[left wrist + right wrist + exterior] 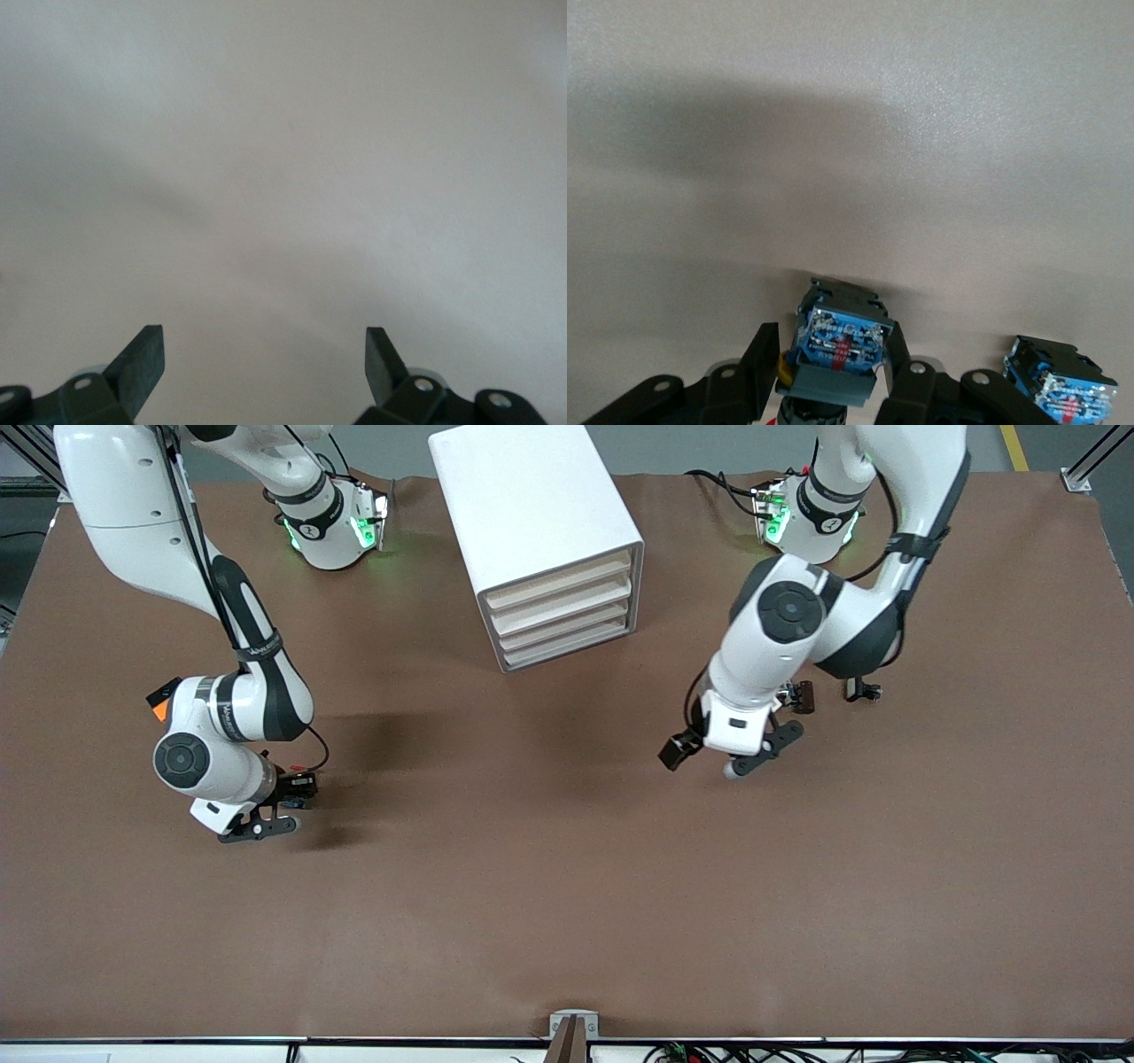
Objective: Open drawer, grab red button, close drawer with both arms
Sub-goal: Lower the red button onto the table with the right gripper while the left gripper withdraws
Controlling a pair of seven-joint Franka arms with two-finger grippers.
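My right gripper (264, 828) is down at the table toward the right arm's end. In the right wrist view its fingers (760, 359) are closed in on a small button (837, 341) with a black-and-blue body. The cap is hidden under the body; a bit of yellow shows at one side and a bit of red below. A second, alike button (1059, 390) lies on the table beside that gripper. My left gripper (753, 760) is open and empty over bare table (266, 341). The white drawer cabinet (540, 522) has all its drawers (563, 615) shut.
The cabinet stands on the brown table (567, 886) between the two arm bases. A small black item (864, 689) lies on the table by the left arm. Cables run along the table's near edge (709, 1052).
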